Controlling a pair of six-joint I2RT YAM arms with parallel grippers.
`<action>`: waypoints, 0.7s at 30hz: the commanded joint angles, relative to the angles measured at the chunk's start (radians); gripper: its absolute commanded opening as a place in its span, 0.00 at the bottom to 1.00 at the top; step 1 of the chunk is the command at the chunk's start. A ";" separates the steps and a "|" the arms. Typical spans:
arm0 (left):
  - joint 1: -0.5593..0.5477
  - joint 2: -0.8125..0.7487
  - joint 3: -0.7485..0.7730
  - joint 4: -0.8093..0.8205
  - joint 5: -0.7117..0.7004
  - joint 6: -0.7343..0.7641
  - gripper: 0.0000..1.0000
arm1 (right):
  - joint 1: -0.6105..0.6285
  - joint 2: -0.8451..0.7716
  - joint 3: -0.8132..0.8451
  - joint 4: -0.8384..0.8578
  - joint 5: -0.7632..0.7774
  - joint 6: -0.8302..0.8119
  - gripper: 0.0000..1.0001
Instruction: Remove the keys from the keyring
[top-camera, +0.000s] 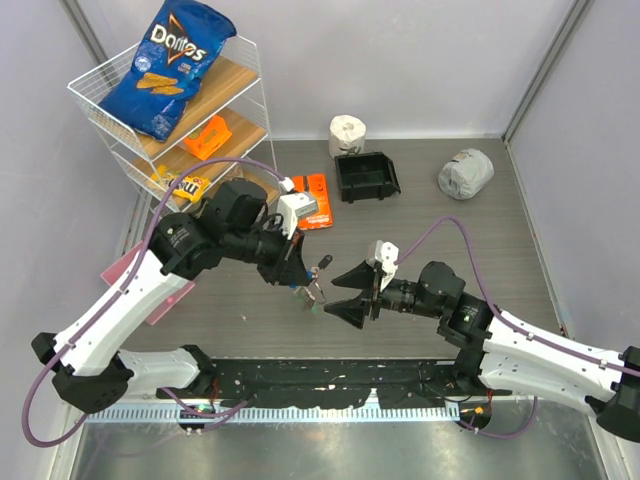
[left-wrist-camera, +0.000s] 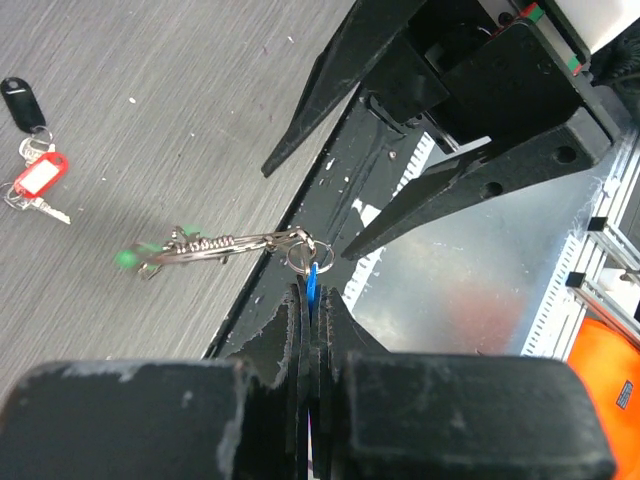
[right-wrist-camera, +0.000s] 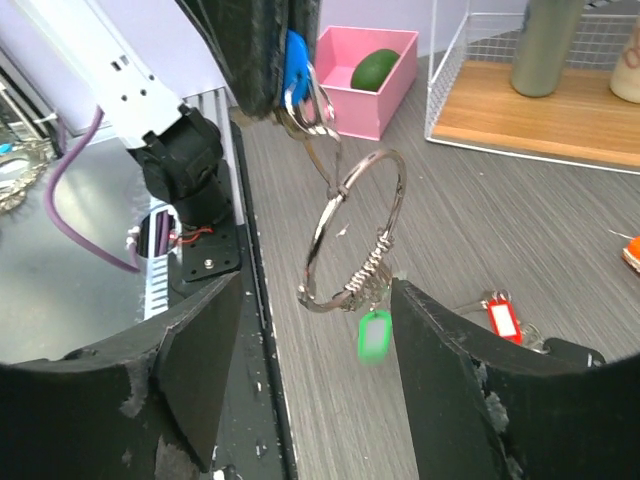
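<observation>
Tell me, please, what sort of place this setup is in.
Probably a robot lab test cell, not a home: plain panel walls enclose the grey table, and a wire shelf holds props like a Doritos bag.

Tagged keys, 4: blue key (left-wrist-camera: 312, 283), green key (right-wrist-camera: 373, 335), red key (left-wrist-camera: 38, 175), black key (left-wrist-camera: 17, 100). Keyring (right-wrist-camera: 355, 230), 1. Orange packets (top-camera: 208, 135) (top-camera: 318, 186), 2. Chip bag (top-camera: 168, 65), 1. Bin (top-camera: 366, 177), 1. Paper roll (top-camera: 347, 133), 1. Pink box (right-wrist-camera: 395, 92), 1.

- silver keyring (right-wrist-camera: 375, 262)
- green key tag (right-wrist-camera: 374, 336), blurred
- blue key tag (right-wrist-camera: 297, 55)
- red key tag (right-wrist-camera: 501, 318)
- black key tag (left-wrist-camera: 19, 100)
- grey wood-grain worktop (top-camera: 420, 210)
- pink bin (right-wrist-camera: 350, 112)
</observation>
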 joint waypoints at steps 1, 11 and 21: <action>0.004 0.001 0.050 -0.015 -0.028 -0.002 0.00 | 0.003 -0.037 -0.030 0.093 0.101 -0.011 0.68; 0.021 0.029 0.039 0.010 -0.060 -0.111 0.00 | 0.022 -0.091 -0.070 0.186 0.221 -0.080 0.68; 0.060 0.041 0.048 0.008 -0.082 -0.164 0.00 | 0.057 0.013 -0.075 0.324 0.211 -0.252 0.66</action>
